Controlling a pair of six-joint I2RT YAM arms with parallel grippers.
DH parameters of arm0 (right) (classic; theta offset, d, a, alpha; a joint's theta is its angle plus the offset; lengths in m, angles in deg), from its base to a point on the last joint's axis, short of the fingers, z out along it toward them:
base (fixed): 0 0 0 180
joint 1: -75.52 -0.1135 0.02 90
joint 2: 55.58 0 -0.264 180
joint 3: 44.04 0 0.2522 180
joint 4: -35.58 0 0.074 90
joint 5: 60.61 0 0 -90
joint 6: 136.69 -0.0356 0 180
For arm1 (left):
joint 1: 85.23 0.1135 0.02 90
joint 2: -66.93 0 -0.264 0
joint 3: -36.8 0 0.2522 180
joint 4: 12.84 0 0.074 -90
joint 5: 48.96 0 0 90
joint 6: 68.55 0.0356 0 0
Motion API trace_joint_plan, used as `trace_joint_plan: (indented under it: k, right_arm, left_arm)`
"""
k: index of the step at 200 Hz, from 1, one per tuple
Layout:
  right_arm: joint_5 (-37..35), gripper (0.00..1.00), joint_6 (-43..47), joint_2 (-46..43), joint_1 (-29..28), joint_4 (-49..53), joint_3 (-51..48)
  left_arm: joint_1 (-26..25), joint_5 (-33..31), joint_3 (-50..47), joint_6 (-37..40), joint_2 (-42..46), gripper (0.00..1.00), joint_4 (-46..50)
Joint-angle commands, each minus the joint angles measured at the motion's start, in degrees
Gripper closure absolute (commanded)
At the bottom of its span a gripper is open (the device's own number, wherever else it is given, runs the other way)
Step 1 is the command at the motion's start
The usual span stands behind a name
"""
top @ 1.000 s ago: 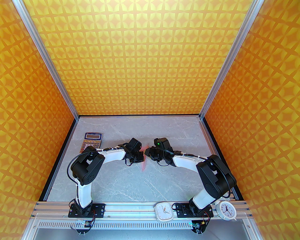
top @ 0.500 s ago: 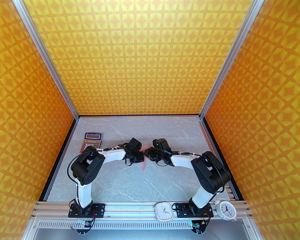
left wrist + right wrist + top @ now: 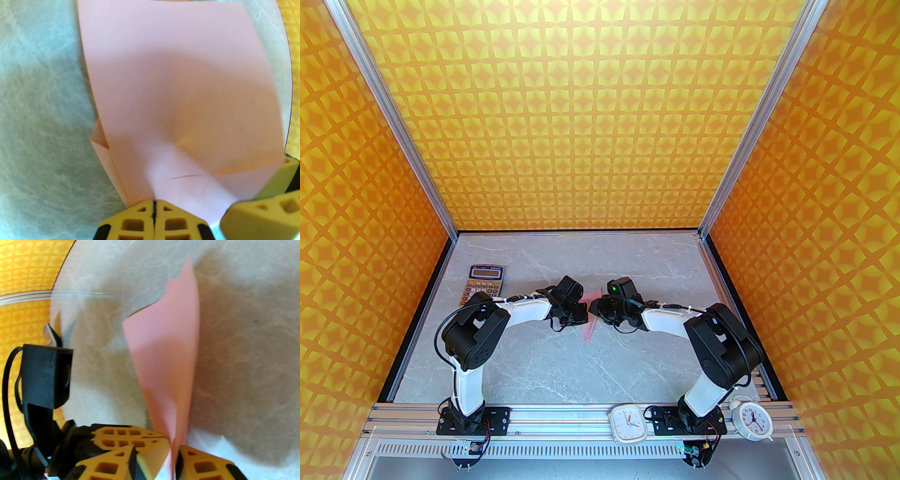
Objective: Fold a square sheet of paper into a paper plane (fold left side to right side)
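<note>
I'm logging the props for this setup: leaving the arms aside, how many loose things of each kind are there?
calculator: 1
white clocks: 2
folded pink paper: 1
Total: 4

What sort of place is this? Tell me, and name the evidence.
Likely a robot test booth: two arms bolted to an aluminium rail, a marble-look table boxed in by orange patterned walls, plus a calculator and clocks.
</note>
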Motion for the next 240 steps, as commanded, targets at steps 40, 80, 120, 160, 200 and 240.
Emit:
trace_joint_plan:
  k: [40,80,120,160,200,240]
  right_arm:
    - [-3.96,0.79,4.94,2.89,-0.07,7.97,4.21]
    - [-7.55,0.96,8.02,5.3,-0.12,14.0,7.43]
    - [-9.32,1.0,10.55,6.17,-0.08,18.9,9.91]
    - [-8.71,1.0,11.24,6.16,-0.07,19.24,10.42]
    - [-8.19,1.0,11.03,5.99,-0.1,18.73,10.22]
    - [-7.66,1.0,11.03,5.82,-0.17,18.4,10.05]
  left_arm:
    - [-0.13,-0.21,-1.39,-0.16,-0.36,1.0,1.18]
    - [-0.13,-0.18,-1.37,-0.24,-0.49,1.0,1.04]
    - [0.03,-0.18,-1.3,0.0,0.31,1.0,1.34]
    - [1.38,-0.1,-0.13,0.81,2.26,1.0,1.78]
    - [1.58,0.15,1.1,1.63,1.92,0.99,2.16]
    - [1.57,1.83,1.43,1.16,0.08,0.97,0.75]
